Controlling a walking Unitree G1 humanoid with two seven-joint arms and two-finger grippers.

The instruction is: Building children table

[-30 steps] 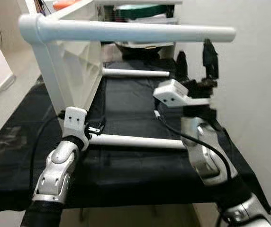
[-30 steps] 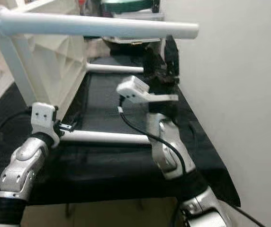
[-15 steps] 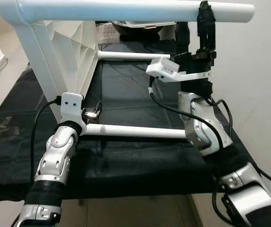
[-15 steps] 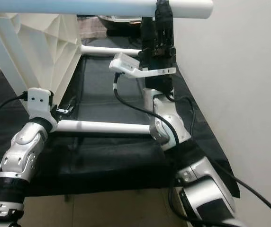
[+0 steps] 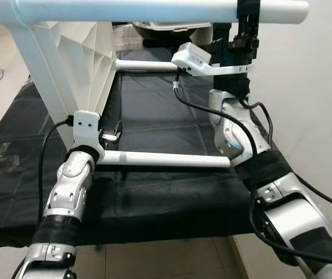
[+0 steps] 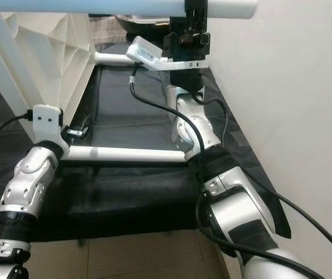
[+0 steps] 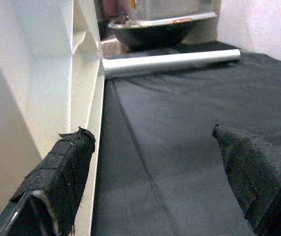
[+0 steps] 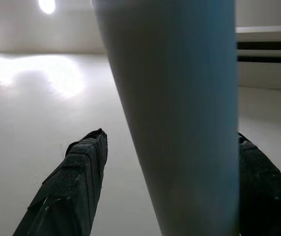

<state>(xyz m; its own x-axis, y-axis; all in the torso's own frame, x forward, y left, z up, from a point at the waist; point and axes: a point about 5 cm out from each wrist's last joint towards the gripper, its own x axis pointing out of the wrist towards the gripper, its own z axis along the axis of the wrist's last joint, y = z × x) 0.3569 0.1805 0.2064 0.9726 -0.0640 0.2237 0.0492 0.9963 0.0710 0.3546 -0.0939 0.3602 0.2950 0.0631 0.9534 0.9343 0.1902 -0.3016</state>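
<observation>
Partly hidden right gripper (image 5: 248,14) around leg (image 5: 154,10)

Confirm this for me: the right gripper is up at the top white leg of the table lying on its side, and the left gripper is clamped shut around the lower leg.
Not quite. The left gripper is open, its fingers spread beside the white tabletop with nothing between them, as the left wrist view shows. The right gripper is indeed at the top leg.
</observation>
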